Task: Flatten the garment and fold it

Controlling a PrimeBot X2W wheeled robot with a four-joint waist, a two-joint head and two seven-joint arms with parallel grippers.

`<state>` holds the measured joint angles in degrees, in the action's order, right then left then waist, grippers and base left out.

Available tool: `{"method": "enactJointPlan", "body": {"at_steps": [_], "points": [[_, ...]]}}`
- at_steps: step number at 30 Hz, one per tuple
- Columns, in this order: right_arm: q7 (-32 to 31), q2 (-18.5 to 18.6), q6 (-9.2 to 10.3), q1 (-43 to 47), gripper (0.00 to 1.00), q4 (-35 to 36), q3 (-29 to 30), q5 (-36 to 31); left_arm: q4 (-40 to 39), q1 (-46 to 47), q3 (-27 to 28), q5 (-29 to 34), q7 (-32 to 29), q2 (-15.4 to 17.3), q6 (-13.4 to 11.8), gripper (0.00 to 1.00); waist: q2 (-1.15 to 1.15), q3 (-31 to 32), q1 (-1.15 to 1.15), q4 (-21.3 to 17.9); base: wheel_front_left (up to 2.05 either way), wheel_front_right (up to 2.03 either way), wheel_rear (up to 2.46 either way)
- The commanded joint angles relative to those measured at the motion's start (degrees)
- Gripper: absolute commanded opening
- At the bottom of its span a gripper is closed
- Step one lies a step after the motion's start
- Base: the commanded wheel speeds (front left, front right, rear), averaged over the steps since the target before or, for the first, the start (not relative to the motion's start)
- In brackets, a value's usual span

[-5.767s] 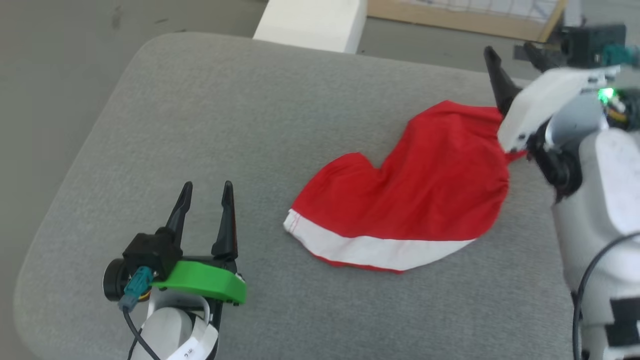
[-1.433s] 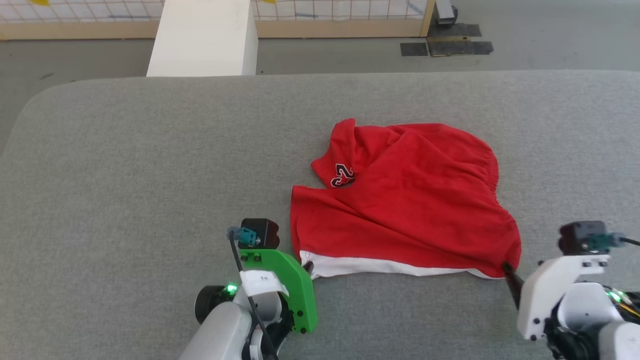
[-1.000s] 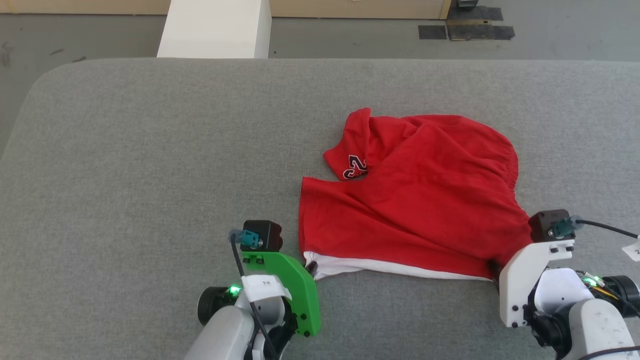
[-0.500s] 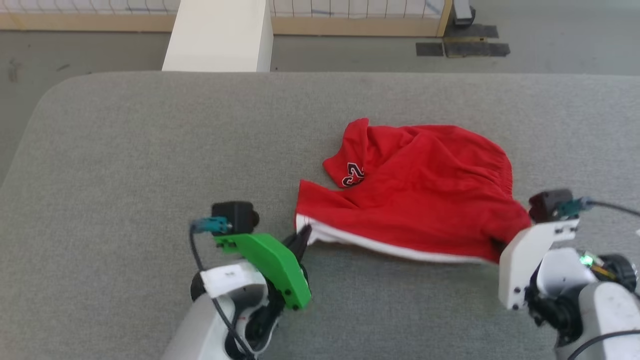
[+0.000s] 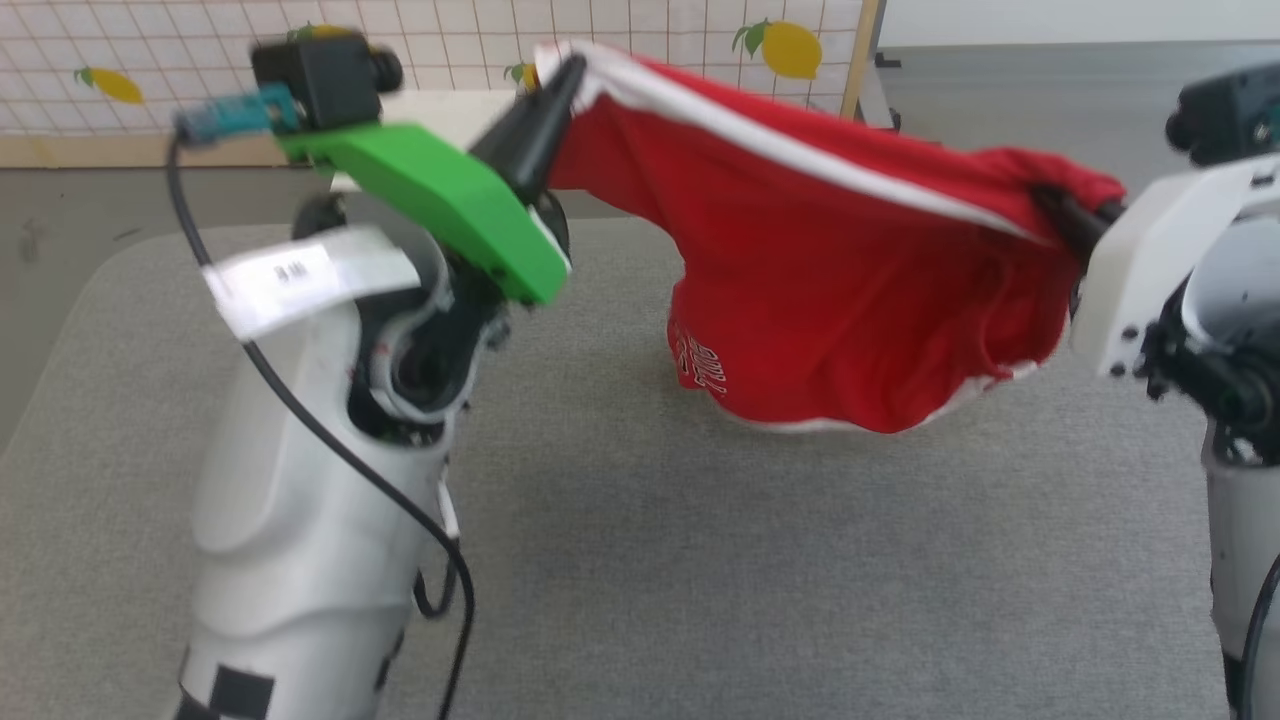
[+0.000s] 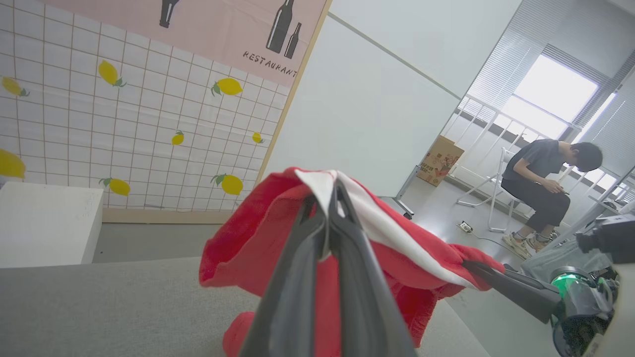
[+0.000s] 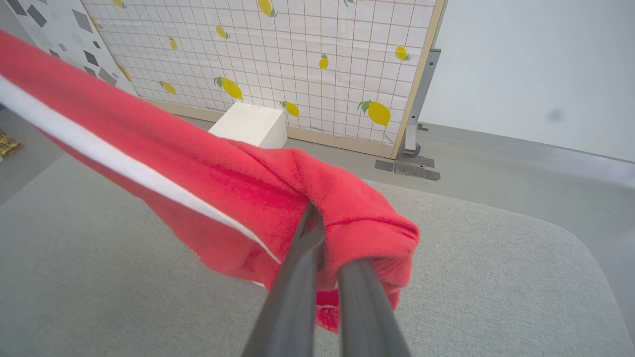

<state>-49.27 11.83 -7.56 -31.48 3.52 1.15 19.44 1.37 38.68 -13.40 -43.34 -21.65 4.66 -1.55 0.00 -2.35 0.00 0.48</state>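
The garment (image 5: 830, 290), red shorts with a white stripe along the top edge, hangs in the air above the grey cushion (image 5: 700, 560), stretched between both grippers. My left gripper (image 5: 570, 70) is shut on its white-trimmed corner at the upper left. My right gripper (image 5: 1050, 205) is shut on the bunched red corner at the right. White lettering shows on the lower hanging part. In the left wrist view the fingers (image 6: 302, 258) pinch the white stripe of the garment (image 6: 248, 238). In the right wrist view the fingers (image 7: 297, 287) clamp a red fold of the garment (image 7: 223, 183).
A white box (image 7: 250, 126) stands on the floor behind the cushion, before a lemon-patterned screen (image 7: 297, 64). A person (image 6: 543, 178) sits on a chair far off in the left wrist view. Grey cushion surface lies open below the hanging shorts.
Both grippers have risen from the cushion, lifting the shorts off it and stretching them in the air. The right gripper closed on its corner. The head view has tilted upward.
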Motion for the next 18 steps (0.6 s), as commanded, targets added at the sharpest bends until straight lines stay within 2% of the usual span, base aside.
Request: {"method": "enactJointPlan", "body": {"at_steps": [1,9,13,18], "points": [[-0.7,0.0,0.08,-1.6,0.00,-0.1,-0.2,0.9,0.6,2.0,0.5,0.5,-0.2,0.7,0.3,0.00,0.00,0.5,0.00,-0.5,0.00,0.00,0.00],[-6.4,-0.6,0.08,-10.5,0.00,-3.8,-1.4,4.1,7.7,12.6,1.2,2.3,-1.2,2.7,0.2,0.00,0.00,-1.8,0.00,-0.7,0.00,0.00,0.00],[-7.3,-0.8,0.08,-16.7,0.00,-6.6,-2.6,2.9,13.1,18.7,1.0,4.2,-0.7,3.7,0.4,0.00,0.00,-6.6,0.00,-0.8,0.00,0.00,0.00],[-4.7,-1.8,0.08,-26.6,0.00,-11.8,-3.9,0.3,19.3,27.4,0.8,6.9,1.9,4.7,1.0,0.00,0.00,-14.1,0.00,-0.7,0.00,0.00,0.00]]}}
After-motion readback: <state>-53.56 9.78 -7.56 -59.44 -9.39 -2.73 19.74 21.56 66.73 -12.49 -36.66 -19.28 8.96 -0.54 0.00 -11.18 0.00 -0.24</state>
